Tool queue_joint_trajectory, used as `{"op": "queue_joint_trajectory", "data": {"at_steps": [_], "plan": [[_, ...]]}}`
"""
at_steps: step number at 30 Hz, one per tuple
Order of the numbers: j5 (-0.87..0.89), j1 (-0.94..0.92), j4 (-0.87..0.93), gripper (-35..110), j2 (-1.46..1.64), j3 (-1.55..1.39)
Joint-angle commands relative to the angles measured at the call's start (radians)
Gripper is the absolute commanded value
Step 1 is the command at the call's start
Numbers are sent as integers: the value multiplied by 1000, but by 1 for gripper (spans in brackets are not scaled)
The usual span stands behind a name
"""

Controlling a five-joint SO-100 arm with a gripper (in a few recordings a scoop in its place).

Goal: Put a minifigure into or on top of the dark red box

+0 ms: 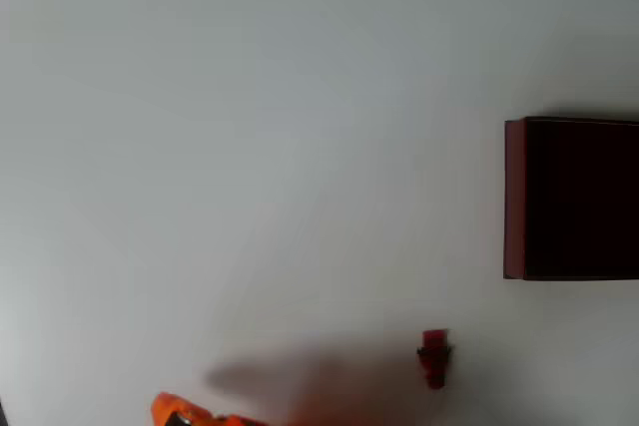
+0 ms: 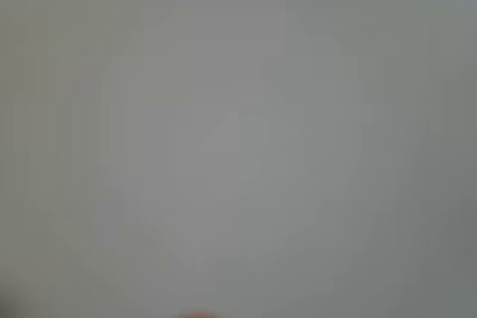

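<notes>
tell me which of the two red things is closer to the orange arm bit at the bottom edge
The minifigure, the tiny red figure lying on the white table. The dark red box sits farther up at the right edge and is far bigger.

In the overhead view, a tiny red toy minifigure with darker red parts [image 1: 434, 356] is seen lying on the pale grey table near the bottom edge, right of centre, its length running roughly up and down the picture. A large rectangular box with dark red walls and a very dark interior [image 1: 515, 199] is placed at the right edge, partly cut off by the frame. The two are kept well apart, the figure below and left of the box.
</notes>
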State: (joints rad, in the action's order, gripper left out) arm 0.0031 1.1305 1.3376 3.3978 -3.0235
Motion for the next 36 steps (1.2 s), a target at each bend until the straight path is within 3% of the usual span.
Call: {"op": "queue_joint_trajectory", "data": {"at_steps": [1,5,7,9,13,24,31,36], "plan": [[158,-89,18,0,12,5],[397,-225,-25,0,14,-8],[684,-295,3,0,14,11],[798,-324,0,0,14,35],[1032,-449,143,0,14,132],[1209,-845,356,14,-480,620],[1347,-1072,428,22,-541,592],[1255,-1272,360,23,-681,577]]}}
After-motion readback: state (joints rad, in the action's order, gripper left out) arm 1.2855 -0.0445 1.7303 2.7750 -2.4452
